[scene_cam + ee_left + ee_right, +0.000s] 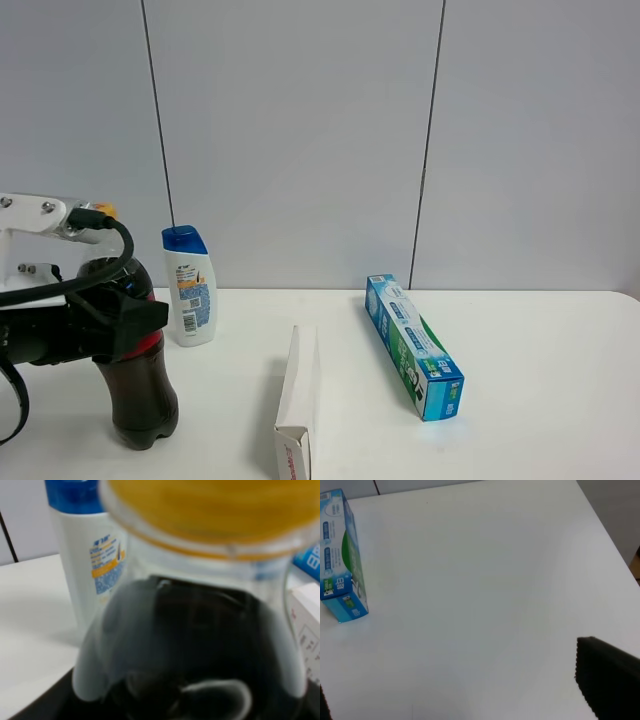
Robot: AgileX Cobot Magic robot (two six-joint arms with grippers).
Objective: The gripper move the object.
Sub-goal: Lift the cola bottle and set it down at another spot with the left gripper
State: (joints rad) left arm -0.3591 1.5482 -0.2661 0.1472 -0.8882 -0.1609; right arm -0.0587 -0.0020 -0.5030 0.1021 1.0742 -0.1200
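The cola bottle (143, 392) stands at the front left of the white table (540, 400), leaning a little, with its yellow-orange cap (104, 211) just showing above the arm. My left gripper (122, 322) has its black jaws closed around the bottle's upper body. In the left wrist view the bottle (200, 645) fills the frame under its cap (210, 510). My right gripper (451, 680) is open and empty over bare table, with one black finger (607, 680) showing. It is out of the exterior high view.
A white shampoo bottle with a blue cap (190, 285) stands just behind and right of the cola bottle. A white carton (298, 400) lies at front centre. A blue-green toothpaste box (412, 345) lies right of centre and shows in the right wrist view (342, 560).
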